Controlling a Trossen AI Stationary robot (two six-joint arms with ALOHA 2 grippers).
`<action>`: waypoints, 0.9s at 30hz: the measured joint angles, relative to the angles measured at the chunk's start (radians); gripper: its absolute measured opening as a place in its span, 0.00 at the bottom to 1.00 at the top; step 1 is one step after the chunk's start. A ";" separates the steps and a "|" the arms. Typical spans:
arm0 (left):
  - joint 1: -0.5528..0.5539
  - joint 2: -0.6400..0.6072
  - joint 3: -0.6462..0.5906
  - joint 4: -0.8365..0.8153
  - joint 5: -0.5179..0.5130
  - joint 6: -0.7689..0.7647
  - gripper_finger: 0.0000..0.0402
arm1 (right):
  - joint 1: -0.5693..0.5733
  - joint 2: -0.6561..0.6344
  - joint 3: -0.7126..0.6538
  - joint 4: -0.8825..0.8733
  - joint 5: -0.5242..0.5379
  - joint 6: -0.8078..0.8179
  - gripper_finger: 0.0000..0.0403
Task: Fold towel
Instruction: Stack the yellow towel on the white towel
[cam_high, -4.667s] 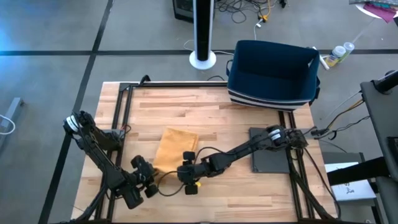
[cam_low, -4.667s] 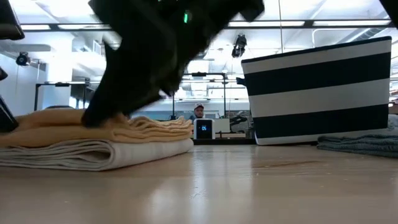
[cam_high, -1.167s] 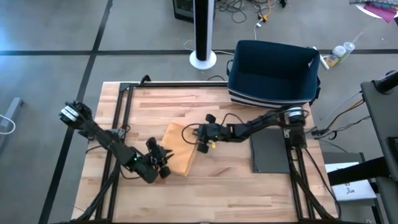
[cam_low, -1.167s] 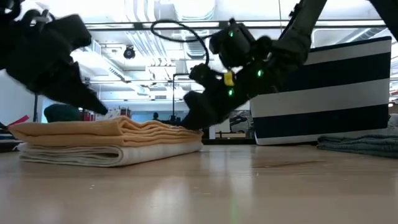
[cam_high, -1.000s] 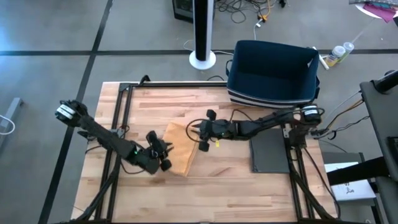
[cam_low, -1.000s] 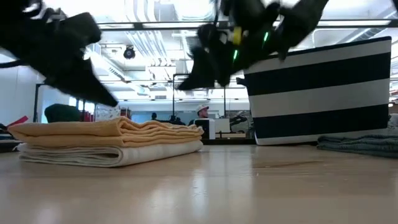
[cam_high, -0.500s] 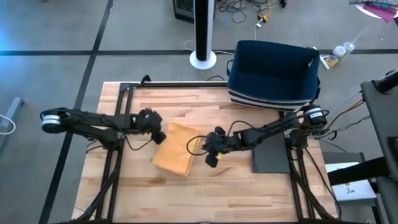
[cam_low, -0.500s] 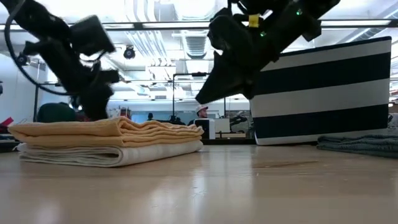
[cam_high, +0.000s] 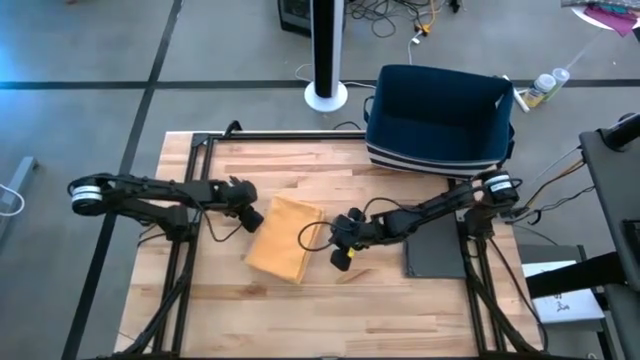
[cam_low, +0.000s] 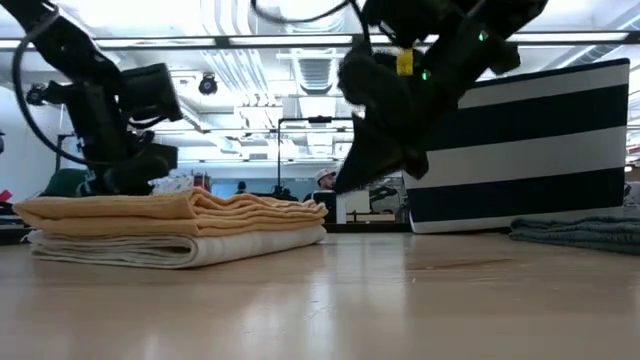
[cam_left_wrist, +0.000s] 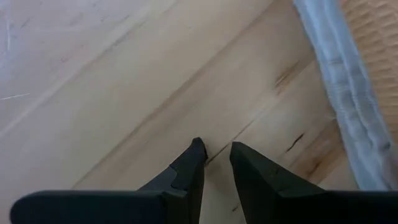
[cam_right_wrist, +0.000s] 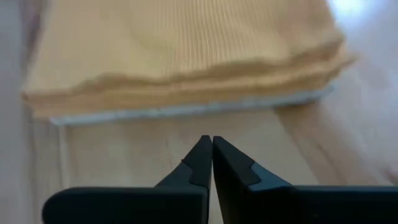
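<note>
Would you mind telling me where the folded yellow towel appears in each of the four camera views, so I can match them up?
High view: the folded yellow towel lies at table centre, between the two grippers.
Low view: it lies on a folded white towel at the left.
Left wrist view: only its edge shows, at the right side.
Right wrist view: it fills the upper half.
Shared landmark: the wooden table.

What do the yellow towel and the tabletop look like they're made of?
Towel: soft woven or knit cloth, likely cotton, matte; fine ribbing shows on top, with a separate white towel folded beneath it. Tabletop: light wood planks, butcher-block style, smooth with a slight sheen; grain and joints are visible.
</note>
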 joint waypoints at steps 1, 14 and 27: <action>-0.010 0.001 -0.007 0.005 0.004 -0.003 0.19 | 0.000 0.014 0.003 0.005 -0.011 0.000 0.02; -0.312 -0.017 0.012 -0.024 0.112 -0.089 0.19 | 0.026 0.028 0.014 -0.037 -0.040 0.025 0.02; -0.604 0.021 -0.011 0.229 0.152 -0.311 0.19 | 0.068 0.002 0.015 -0.067 -0.036 -0.017 0.02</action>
